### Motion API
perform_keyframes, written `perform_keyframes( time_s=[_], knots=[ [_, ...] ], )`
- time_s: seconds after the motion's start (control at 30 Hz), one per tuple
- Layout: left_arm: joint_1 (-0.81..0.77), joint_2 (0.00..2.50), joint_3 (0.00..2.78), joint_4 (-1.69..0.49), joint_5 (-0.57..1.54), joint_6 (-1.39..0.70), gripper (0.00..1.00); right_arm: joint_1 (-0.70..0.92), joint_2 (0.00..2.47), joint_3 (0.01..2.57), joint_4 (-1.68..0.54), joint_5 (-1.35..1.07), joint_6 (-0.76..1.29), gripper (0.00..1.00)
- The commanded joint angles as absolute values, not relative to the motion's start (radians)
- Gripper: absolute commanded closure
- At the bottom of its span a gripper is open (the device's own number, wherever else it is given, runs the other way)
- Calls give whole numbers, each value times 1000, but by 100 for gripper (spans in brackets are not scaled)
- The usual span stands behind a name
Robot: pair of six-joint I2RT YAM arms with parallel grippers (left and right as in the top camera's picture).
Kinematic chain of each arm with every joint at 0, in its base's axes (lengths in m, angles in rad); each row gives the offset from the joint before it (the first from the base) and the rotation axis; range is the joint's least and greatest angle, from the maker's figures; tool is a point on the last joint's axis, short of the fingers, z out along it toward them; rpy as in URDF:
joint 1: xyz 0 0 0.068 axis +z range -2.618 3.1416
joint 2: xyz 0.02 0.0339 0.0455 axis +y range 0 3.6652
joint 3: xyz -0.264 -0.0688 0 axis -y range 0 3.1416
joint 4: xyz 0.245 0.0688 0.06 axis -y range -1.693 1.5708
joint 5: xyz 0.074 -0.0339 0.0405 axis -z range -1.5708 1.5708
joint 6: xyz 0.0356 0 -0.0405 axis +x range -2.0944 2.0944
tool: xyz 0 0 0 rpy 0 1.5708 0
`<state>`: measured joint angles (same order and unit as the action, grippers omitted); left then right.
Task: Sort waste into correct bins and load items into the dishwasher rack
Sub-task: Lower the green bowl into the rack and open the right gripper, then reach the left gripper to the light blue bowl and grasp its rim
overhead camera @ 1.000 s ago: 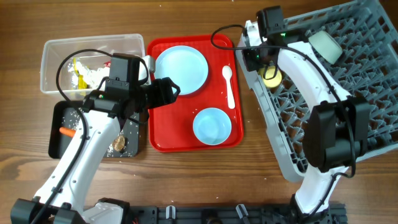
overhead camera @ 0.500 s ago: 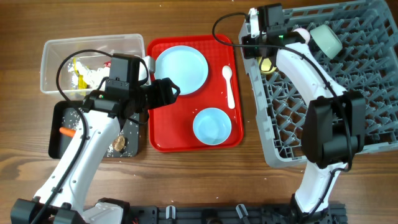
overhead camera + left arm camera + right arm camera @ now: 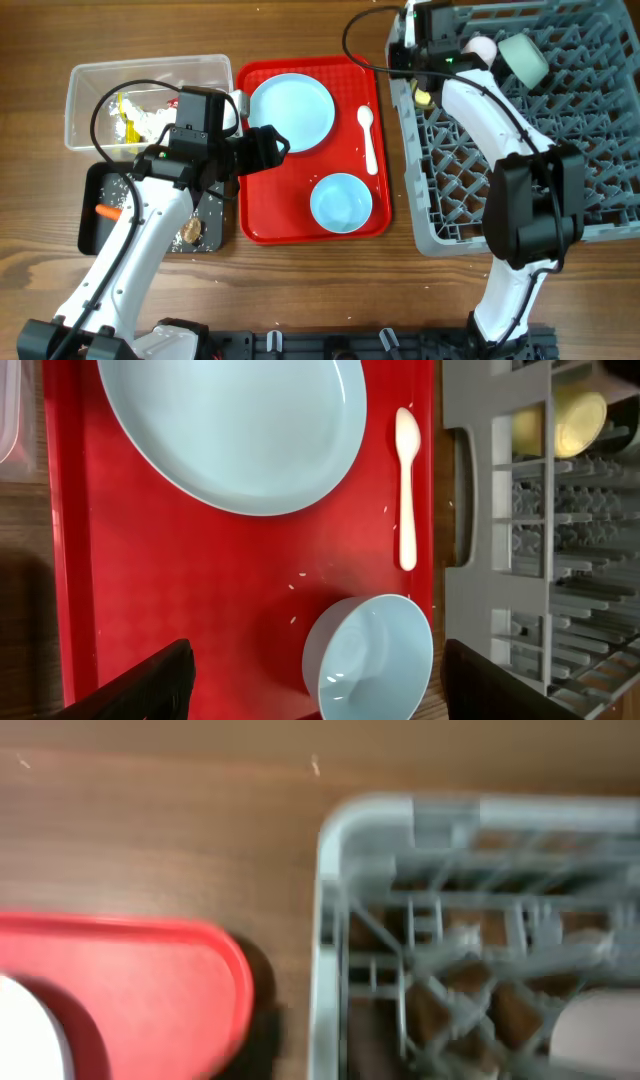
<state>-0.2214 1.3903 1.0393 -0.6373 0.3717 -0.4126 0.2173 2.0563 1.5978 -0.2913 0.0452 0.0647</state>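
Overhead: left end effector [image 3: 318, 652] hangs over red tray [image 3: 260, 228], jaws wide apart, nothing held. Right end effector [image 3: 413, 40] sits at far corner of dishwasher rack [image 3: 600, 190]. Its jaws are slightly apart, but whether they are moving cannot be told, as the right wrist view is blurred. Bowl [image 3: 368, 655] stands on tray, framed between left jaws. Judged light, rigid and glossy, so likely slippery. Best pinched across one rim wall. Spoon [image 3: 405, 490] lies thin and flat beside it, likely a harder pick.

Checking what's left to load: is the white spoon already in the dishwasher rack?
No, the white spoon lies on the red tray, outside the grey rack.
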Motion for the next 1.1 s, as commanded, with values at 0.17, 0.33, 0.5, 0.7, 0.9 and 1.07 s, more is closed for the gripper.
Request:
perform_keyframes(
  time_s=[0.17, 0.33, 0.5, 0.7, 0.9, 1.07],
  knots=[
    [-216, 1397, 1059, -642, 343, -397, 23, 231, 1975, 1631, -278, 27, 79, 12],
    [-223, 1397, 1059, -693, 343, -397, 31, 231, 1813, 1631, -418, -36, 82, 12],
    [-268, 1397, 1059, -764, 343, -397, 25, 231, 1676, 1631, -639, -86, 81, 10],
    [-337, 1397, 1059, -751, 343, -397, 2, 231, 1629, 1631, -820, -137, 78, 0],
    [-375, 1397, 1059, -735, 343, -397, 57, 231, 1630, 1630, -927, -178, 79, 1],
    [-422, 1397, 1059, -762, 299, -397, 96, 231, 1630, 1630, -1000, -178, 79, 17]
  ],
)
